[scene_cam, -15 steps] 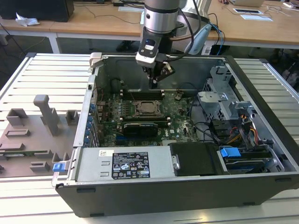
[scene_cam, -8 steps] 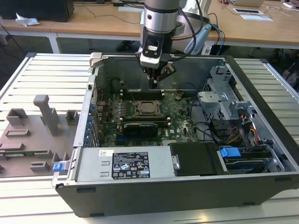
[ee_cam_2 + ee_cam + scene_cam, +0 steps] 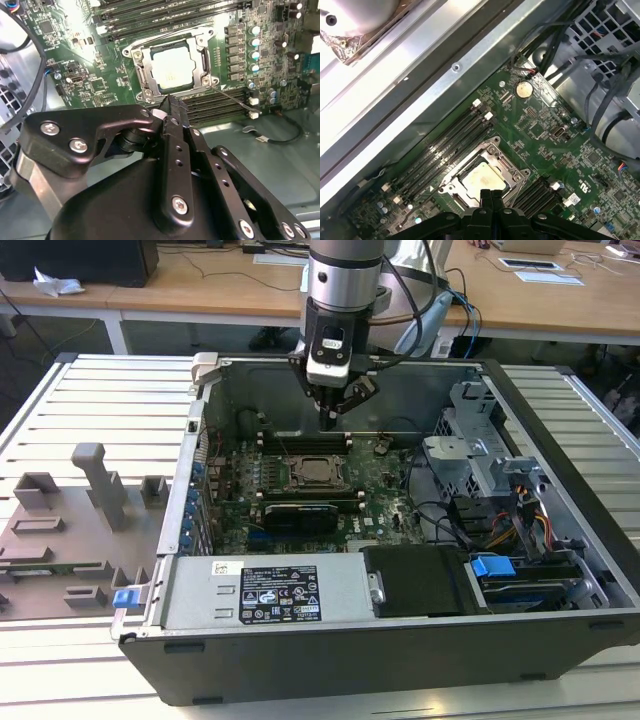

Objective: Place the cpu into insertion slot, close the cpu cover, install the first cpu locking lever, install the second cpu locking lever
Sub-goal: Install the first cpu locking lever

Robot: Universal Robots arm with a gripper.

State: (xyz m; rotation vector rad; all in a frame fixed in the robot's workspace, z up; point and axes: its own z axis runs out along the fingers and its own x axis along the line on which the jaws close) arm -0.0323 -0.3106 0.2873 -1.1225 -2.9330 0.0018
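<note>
Nearest in the exterior view, the black computer case (image 3: 400,660) lay open on the ribbed metal bench (image 3: 90,390). A black label (image 3: 280,595) on its inner metal box carried rows of marks and print that could not be made out. A smaller white sticker (image 3: 226,566) beside it was equally unreadable. Deeper in, on the green motherboard (image 3: 385,475), the cpu (image 3: 172,67) sat flat in the insertion slot (image 3: 294,474). The cpu cover (image 3: 141,70) lay down around it as a metal frame, and the chip's pale top showed no legible marking. A thin wire lever (image 3: 232,97) ran out from one socket corner over the memory slots (image 3: 445,145); whether it was latched could not be told. Above the socket's far side hung the end effector (image 3: 333,412), clenched, fingertips together with nothing between them. In both wrist views its black body hid part of the board. The arm (image 3: 345,280) was cut off by the top edge.
</note>
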